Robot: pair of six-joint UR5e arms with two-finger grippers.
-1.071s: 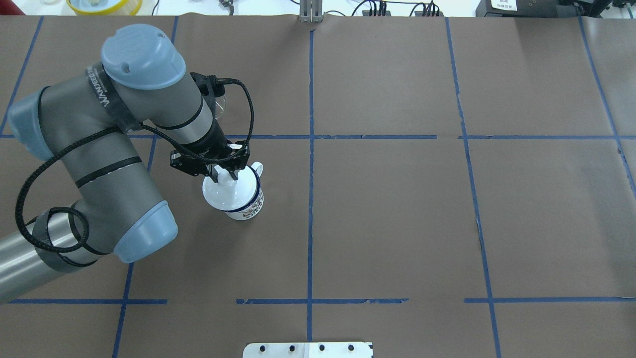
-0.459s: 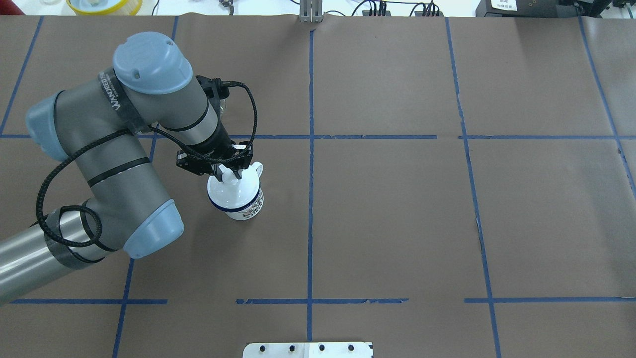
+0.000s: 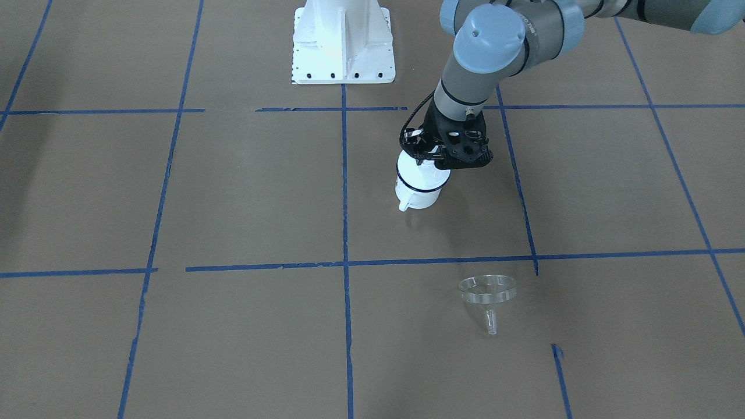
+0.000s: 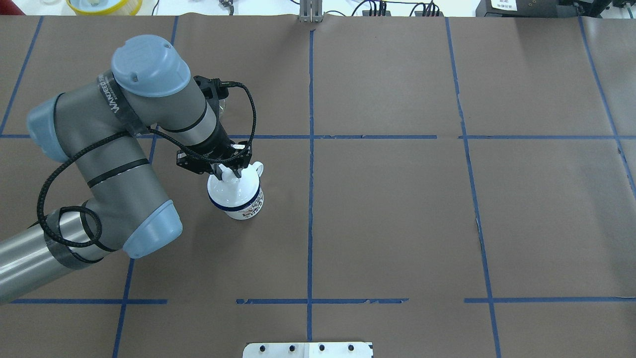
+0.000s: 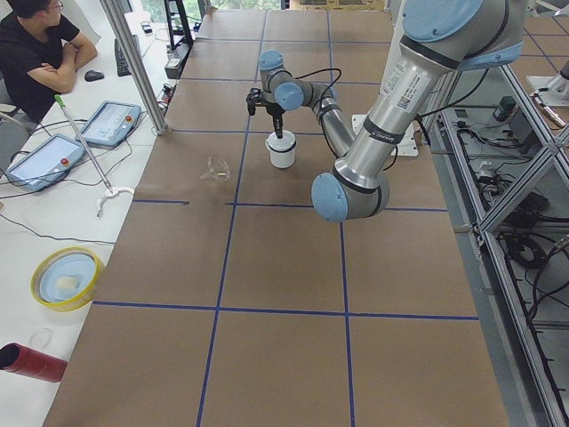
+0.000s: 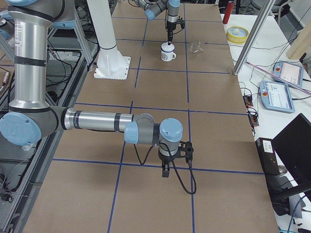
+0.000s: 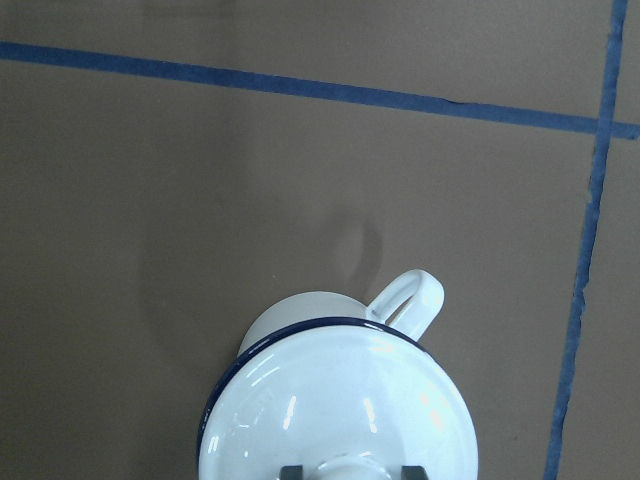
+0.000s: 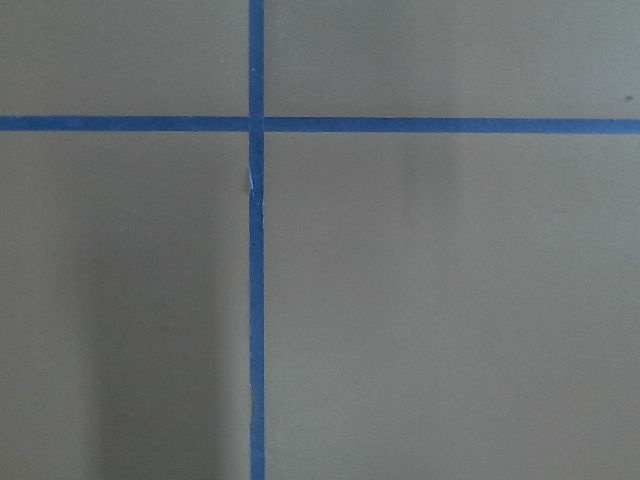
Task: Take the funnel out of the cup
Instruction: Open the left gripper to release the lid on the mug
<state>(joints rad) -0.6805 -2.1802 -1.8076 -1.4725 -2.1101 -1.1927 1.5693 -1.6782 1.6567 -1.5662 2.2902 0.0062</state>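
White lettering on the arm band [image 4: 113, 99] is illegible.

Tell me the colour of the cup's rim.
Dark blue, on a white cup; clearest in the exterior front-facing view.

One cup [image 3: 420, 195], one white lid [image 4: 233, 190], one clear funnel [image 3: 488, 293] on the tabletop [image 3: 233, 192]. Two pincers showing: left pincer [image 4: 228, 174], right pincer [image 6: 165, 171].

Left arm [image 4: 129, 191]: smooth grey tubes, with pale blue domed caps [image 4: 149, 64] on the joints. A black band with white lettering [image 4: 113, 102] circles one link. Black braided cable [image 4: 253, 115] loops alongside. The left gripper [image 4: 228, 173] is a black open frame. The pedestal [image 3: 342, 41] is white and bolted, and the right arm [image 6: 97, 120] gleams silver.
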